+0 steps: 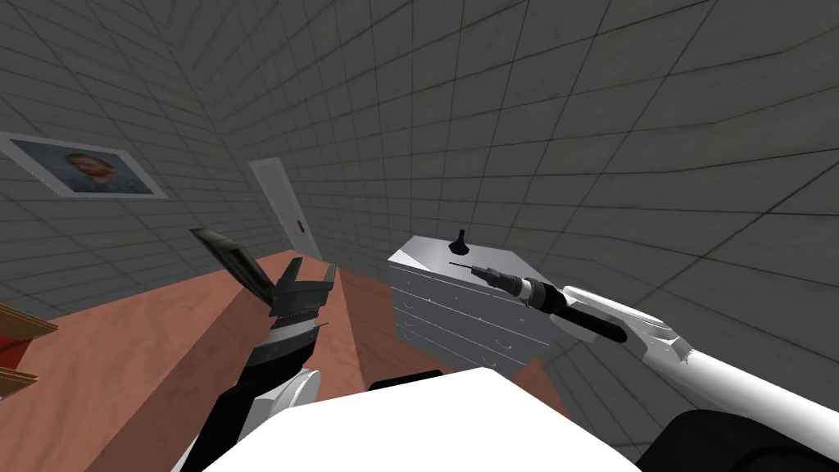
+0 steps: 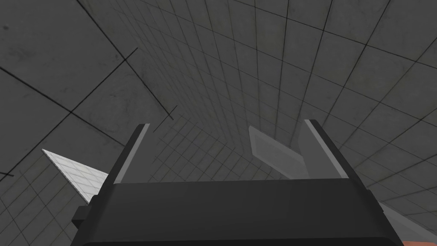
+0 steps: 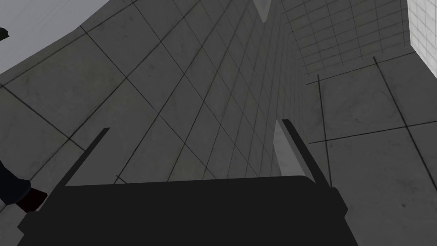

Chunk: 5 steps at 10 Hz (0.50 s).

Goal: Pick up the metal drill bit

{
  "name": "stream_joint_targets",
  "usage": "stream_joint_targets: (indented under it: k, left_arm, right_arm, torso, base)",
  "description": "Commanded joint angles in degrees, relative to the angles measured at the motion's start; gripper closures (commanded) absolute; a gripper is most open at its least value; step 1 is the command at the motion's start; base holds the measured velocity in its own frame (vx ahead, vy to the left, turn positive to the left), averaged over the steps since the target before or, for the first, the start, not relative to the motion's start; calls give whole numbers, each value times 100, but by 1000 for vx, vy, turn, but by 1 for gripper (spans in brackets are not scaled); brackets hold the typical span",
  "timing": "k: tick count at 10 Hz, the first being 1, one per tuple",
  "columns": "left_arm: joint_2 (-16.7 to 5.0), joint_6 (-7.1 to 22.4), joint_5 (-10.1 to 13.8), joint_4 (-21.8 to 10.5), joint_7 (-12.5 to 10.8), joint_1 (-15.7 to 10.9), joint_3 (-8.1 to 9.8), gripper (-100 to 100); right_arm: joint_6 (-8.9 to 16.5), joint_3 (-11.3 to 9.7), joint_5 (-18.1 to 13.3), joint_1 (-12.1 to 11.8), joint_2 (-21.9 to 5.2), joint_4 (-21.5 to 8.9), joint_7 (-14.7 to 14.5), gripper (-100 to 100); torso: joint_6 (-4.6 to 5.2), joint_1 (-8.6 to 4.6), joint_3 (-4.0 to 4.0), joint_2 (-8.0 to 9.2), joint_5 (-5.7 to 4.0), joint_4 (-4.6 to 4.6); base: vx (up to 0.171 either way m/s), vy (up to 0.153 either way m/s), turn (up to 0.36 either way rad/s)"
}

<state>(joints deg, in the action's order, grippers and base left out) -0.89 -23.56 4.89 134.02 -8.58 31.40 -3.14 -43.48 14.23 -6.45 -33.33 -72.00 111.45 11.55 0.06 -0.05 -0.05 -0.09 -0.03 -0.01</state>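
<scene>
A small dark drill bit [image 1: 461,241], wide at its base and narrow at its tip, stands upright on the top of a white chest of drawers [image 1: 459,311], near its back edge. My right arm reaches out over that top. The right gripper [image 1: 460,265] hovers just short of the bit and slightly nearer me, apart from it. In the right wrist view its fingers [image 3: 195,124] stand wide apart with nothing between them. My left gripper [image 1: 309,273] is raised over the brown surface to the left, open and empty, as the left wrist view [image 2: 228,124] also shows.
The drawers stand against a grey tiled wall. A brown wooden surface [image 1: 164,344] spreads to the left, with a dark slanted panel [image 1: 238,262] by my left gripper. A white door [image 1: 287,209] and a framed picture [image 1: 82,172] are on the far wall.
</scene>
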Motion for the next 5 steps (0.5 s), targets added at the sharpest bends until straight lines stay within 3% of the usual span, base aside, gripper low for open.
stream_joint_targets:
  k: [1,5]
  left_arm:
    - [0,0,0,0,0,0,0,0]
    - [0,0,0,0,0,0,0,0]
  right_arm:
    - [-17,39,-121,-77,-286,-155,112,-100]
    - [-33,71,-239,-151,-933,-301,209,-100]
  torso:
    - [0,0,0,0,0,0]
    - [-3,2,-2,-3,0,-1]
  base:
    - [6,-16,183]
    - [7,-11,70]
